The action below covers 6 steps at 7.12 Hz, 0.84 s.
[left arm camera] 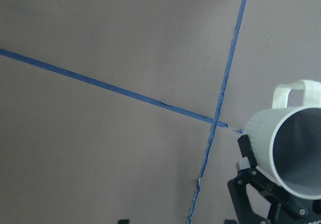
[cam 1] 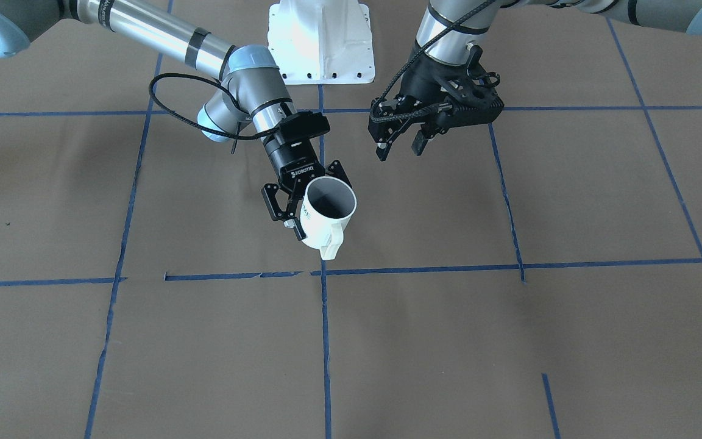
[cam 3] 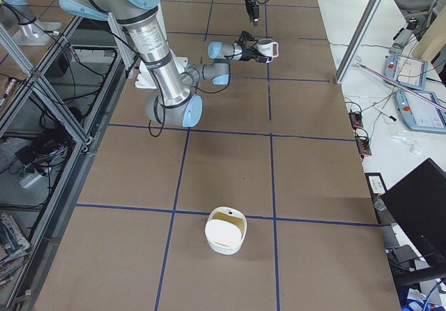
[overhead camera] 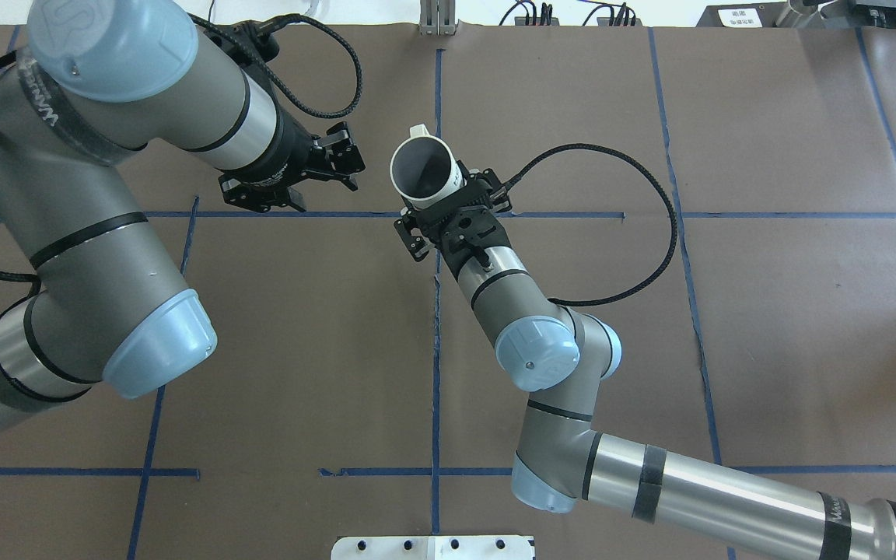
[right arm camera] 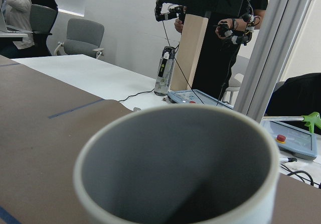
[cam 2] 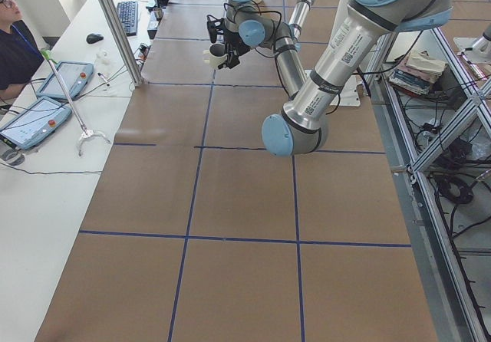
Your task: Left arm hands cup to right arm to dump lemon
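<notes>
My right gripper (cam 1: 305, 194), the solid ROBOTIQ one, is shut on the body of the white cup (cam 1: 328, 214) and holds it tilted above the table near the middle. The handle points away from the robot. The cup's grey inside shows no lemon. The cup also shows in the overhead view (overhead camera: 423, 169), the left wrist view (left arm camera: 293, 148) and, filling the frame, the right wrist view (right arm camera: 175, 174). My left gripper (cam 1: 398, 151), the open-frame one, is open and empty, and the cup is on its right side.
A white bowl-like container (cam 3: 225, 231) with a yellow inside stands far off at the table's right end. Blue tape lines (cam 1: 324, 341) cross the brown table. The white robot base (cam 1: 320, 39) is behind. Operators, tablets (cam 2: 34, 120) and cables are on the side table.
</notes>
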{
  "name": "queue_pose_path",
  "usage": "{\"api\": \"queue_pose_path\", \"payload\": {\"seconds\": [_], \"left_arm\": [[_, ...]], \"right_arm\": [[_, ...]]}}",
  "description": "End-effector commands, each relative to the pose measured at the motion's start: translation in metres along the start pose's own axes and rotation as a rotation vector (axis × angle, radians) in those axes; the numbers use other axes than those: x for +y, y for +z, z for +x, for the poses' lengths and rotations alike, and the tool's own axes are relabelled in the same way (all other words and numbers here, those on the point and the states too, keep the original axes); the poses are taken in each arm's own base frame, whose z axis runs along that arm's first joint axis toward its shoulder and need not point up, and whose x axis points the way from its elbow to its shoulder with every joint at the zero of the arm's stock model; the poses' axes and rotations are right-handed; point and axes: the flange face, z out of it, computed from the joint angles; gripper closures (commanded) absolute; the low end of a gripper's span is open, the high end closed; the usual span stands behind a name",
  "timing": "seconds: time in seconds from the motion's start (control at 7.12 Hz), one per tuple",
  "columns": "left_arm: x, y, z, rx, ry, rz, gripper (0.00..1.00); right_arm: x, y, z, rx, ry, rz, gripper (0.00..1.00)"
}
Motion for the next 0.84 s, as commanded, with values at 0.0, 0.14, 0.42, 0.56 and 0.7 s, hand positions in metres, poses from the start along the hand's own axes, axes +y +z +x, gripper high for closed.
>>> {"api": "queue_pose_path", "payload": {"seconds": [0.0,0.14,0.42,0.56,0.7], "left_arm": [[-0.011,0.013,0.010,0.020,-0.019,0.019,0.33],[-0.016,0.020,0.016,0.009,-0.023,0.019,0.33],[-0.017,0.029,0.016,-0.005,-0.023,0.016,0.33],[-0.014,0.032,0.016,-0.008,-0.016,0.009,0.33],[-0.013,0.037,0.016,-0.015,-0.017,0.006,0.33]], "right_arm": [[0.000,-0.009,-0.022,-0.019,0.009,0.001,0.85],[0.002,-0.014,-0.030,-0.026,0.012,0.000,0.85],[-0.001,-0.018,-0.039,-0.030,0.019,0.006,0.84],[-0.003,-0.018,-0.040,-0.031,0.022,0.008,0.84],[-0.004,-0.018,-0.040,-0.033,0.023,0.009,0.84]]}}
